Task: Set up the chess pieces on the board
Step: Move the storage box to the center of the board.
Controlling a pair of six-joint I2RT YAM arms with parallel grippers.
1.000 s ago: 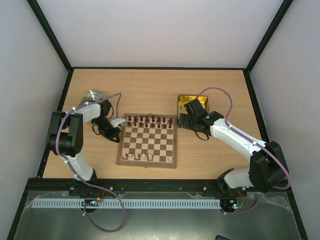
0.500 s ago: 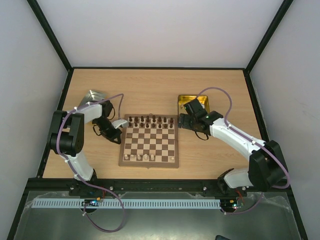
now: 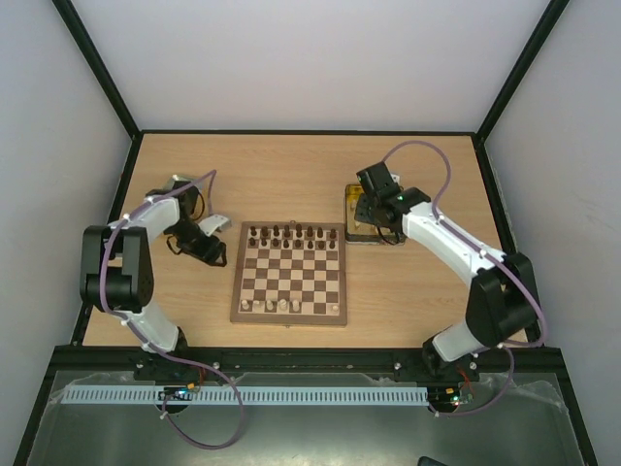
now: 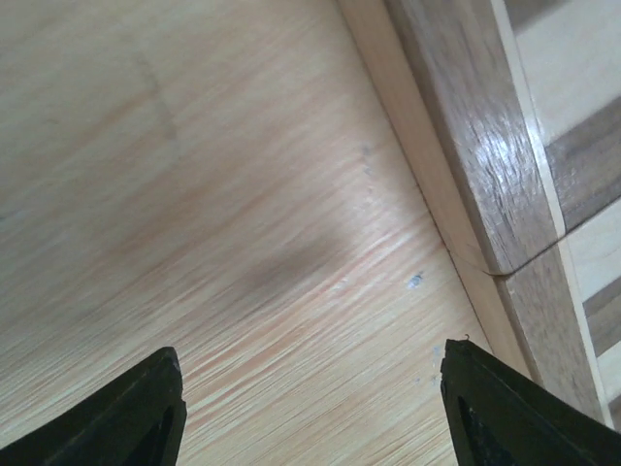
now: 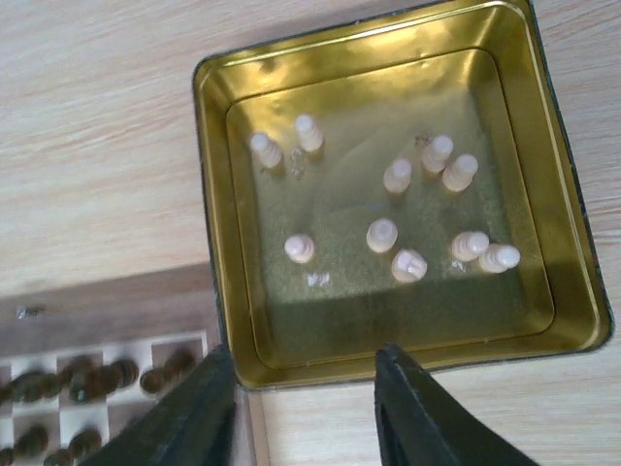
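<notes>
Pale cream wooden chess pieces (image 5: 381, 234) lie just ahead of my right gripper (image 5: 303, 361).
All in the square gold metal tray (image 5: 210, 194); jaws parted, empty (left gripper (image 4: 310, 354) too).

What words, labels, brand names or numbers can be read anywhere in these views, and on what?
None can be read: no text shows on the checkered wooden chessboard, the square gold metal tray, the pale cream chess pieces or the dark brown chess pieces.
</notes>
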